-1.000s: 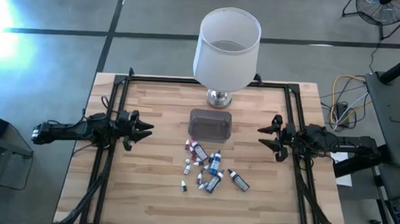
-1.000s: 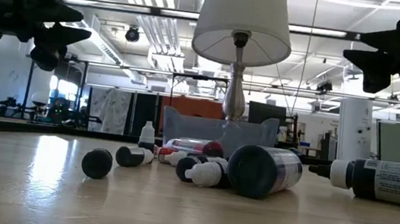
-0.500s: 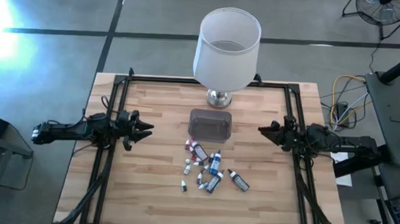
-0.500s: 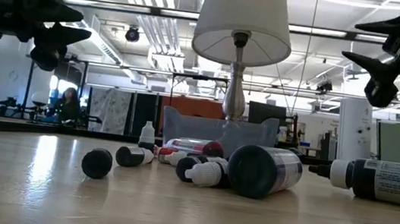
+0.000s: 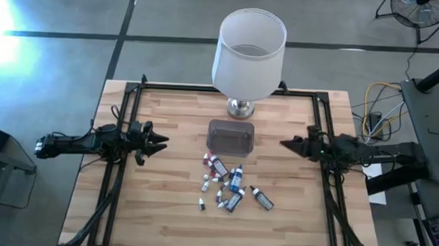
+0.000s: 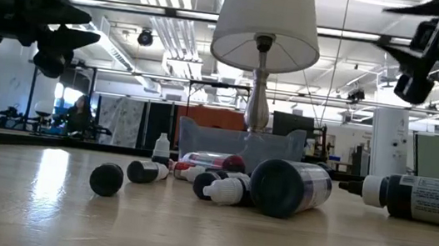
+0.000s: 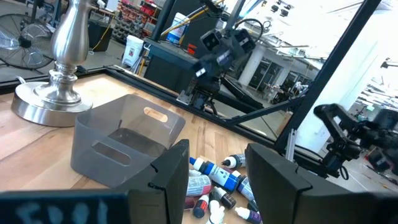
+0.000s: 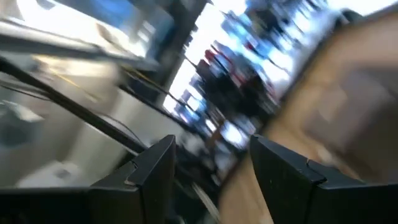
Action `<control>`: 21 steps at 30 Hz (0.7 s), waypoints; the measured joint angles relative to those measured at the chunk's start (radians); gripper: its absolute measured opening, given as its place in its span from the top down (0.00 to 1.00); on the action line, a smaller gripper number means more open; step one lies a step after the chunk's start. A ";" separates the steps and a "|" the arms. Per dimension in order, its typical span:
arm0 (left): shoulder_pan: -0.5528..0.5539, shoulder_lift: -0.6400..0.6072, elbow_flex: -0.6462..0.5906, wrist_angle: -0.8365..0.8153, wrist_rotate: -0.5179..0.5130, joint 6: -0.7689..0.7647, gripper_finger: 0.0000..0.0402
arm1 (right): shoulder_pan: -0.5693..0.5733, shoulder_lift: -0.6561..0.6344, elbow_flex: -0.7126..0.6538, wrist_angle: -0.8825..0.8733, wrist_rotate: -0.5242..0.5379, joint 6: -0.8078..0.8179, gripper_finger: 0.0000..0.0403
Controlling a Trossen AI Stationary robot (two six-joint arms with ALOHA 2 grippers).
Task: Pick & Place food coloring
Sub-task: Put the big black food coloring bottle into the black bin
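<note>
Several tiny food coloring bottles with white tips and red, blue or dark bodies lie on their sides in a loose cluster on the wooden table, just near of the clear tub; one stands upright. They also show in the left wrist view. My left gripper hovers open above the table's left side, pointing toward the cluster. My right gripper hovers open above the right side, pointing toward the tub, its wrist view blurred. Neither touches anything.
A small clear rectangular tub stands behind the bottles. A lamp with a big white shade stands on its metal base at the table's far middle. A black frame runs along the table's sides. Bare wood lies on both sides of the cluster.
My right gripper has rolled about its wrist, so its fingers now stand differently, and has crept toward the table's middle while rising a little. It stays open. The left gripper and the bottles have kept still.
</note>
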 joint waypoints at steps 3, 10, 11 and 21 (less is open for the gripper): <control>0.000 0.000 0.000 0.000 0.000 0.000 0.66 | 0.017 0.121 0.063 -0.118 -0.097 0.082 0.50; 0.000 0.000 0.000 0.000 0.000 0.000 0.66 | 0.071 0.401 0.211 -0.341 -0.380 0.246 0.50; 0.000 0.000 0.000 0.000 0.000 0.000 0.66 | 0.078 0.435 0.228 -0.347 -0.388 0.250 0.50; 0.000 0.000 0.000 0.000 0.000 0.000 0.66 | 0.090 0.735 0.448 -0.346 -0.402 0.186 0.50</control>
